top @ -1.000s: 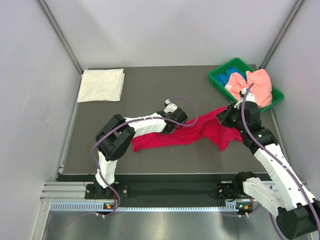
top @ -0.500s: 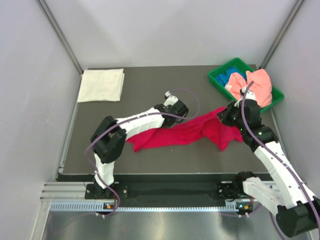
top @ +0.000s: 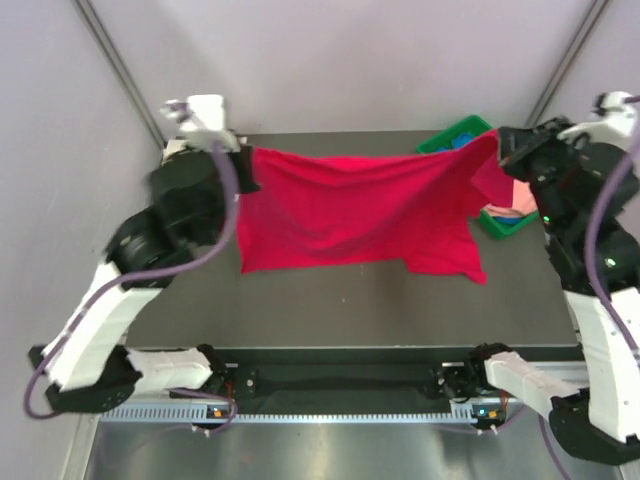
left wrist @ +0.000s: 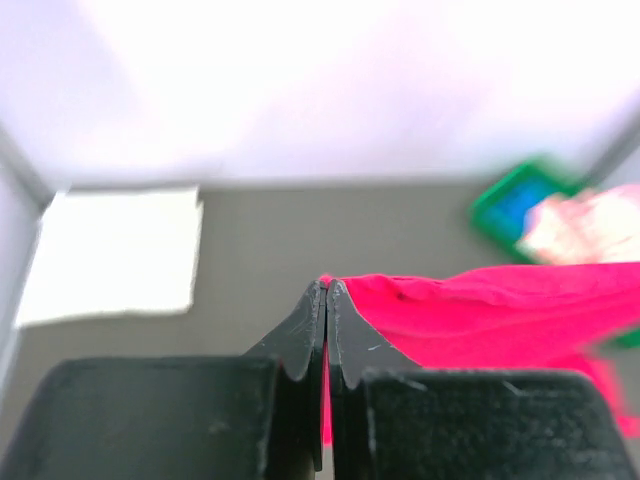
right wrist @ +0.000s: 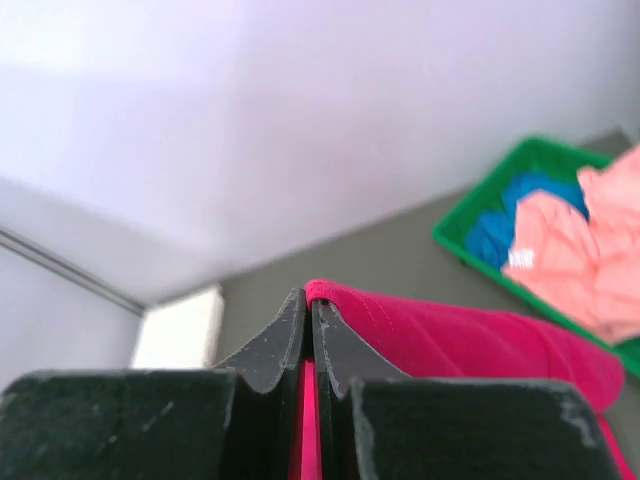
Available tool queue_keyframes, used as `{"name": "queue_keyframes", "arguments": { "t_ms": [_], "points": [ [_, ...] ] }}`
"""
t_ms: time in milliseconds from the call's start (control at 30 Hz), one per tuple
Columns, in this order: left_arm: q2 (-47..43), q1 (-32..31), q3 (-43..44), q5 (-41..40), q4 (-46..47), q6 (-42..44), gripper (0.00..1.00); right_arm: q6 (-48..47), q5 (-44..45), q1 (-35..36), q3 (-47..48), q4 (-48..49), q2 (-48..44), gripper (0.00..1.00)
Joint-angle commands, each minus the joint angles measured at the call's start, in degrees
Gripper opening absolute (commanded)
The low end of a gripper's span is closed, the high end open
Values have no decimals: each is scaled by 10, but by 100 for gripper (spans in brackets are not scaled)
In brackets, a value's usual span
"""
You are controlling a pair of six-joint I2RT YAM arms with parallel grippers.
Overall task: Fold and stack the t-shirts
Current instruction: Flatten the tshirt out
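Crimson-red t-shirt (top: 350,205) hangs spread above the table (top: 350,300), its upper corners clamped in the left end effector (left wrist: 327,288) and right end effector (right wrist: 309,296).

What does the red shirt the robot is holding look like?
The crimson-red t-shirt is soft, plain cloth, stretched wide like a banner above the dark table. The left gripper is shut on one top corner and the right gripper is shut on the other. The cloth hangs down with gentle wrinkles, and one flap droops lower on the right side. Whether its bottom edge brushes the table cannot be told.
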Motion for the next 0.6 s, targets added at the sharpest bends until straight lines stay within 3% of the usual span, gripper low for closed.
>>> {"name": "queue_keyframes", "arguments": {
  "t_ms": [0,133,333,433,567],
  "points": [
    [-90,-3,5,106,95,35,0,-9,20,6,76,15,-64,0],
    [-214,-3,-49,234,176,-23,0,11,-11,6,88,33,-156,0],
    [-238,-2,-58,316,151,-85,0,37,-23,2,133,-28,-211,0],
    [-216,-2,-53,303,134,-71,0,24,-24,1,159,-66,-182,0],
    [-167,-2,-48,179,95,-32,0,-18,-26,1,171,-90,-119,0]
  ]
}}
